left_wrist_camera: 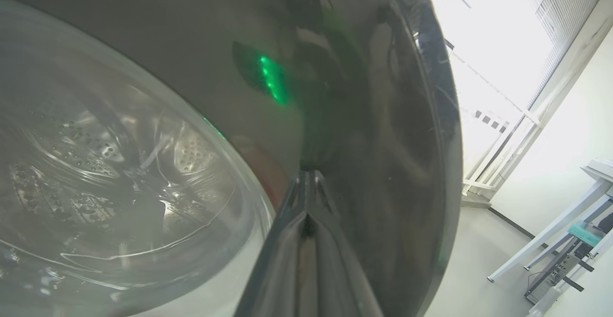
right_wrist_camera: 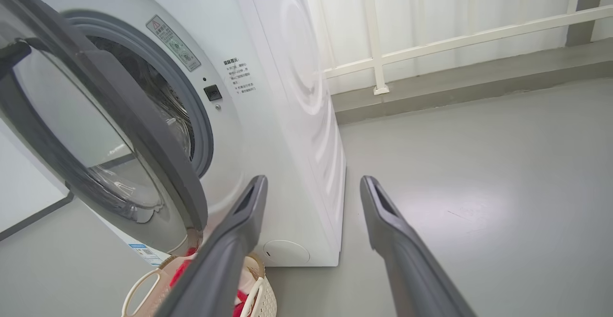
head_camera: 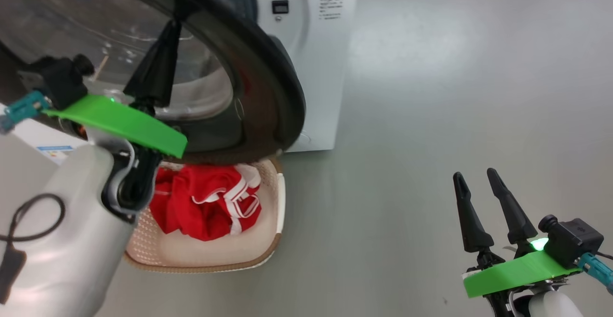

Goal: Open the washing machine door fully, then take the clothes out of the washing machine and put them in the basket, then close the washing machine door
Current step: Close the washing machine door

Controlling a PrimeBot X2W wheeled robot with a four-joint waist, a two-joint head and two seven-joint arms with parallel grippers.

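- I can't make out a single word, brand or number from here, because all the print is too small or blurred.
- A slanted warning sticker (right_wrist_camera: 172,43) with a red triangle sits high on the front of the washing machine (right_wrist_camera: 287,116) (pictograms, as far as I can judge).
- A printed block (right_wrist_camera: 239,76) of several short dark lines stands near that sticker, and its characters are illegible.
- A blue-and-white label (right_wrist_camera: 145,253) sits low on the same front, and its text is unreadable.

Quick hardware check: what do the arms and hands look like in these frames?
Both hands, left hand and right hand, have two long, dark, tapered fingers. Each wrist carries a flat bright-green plate, a black camera block and a teal connector. The left forearm is pale grey-white with a looped black cable.
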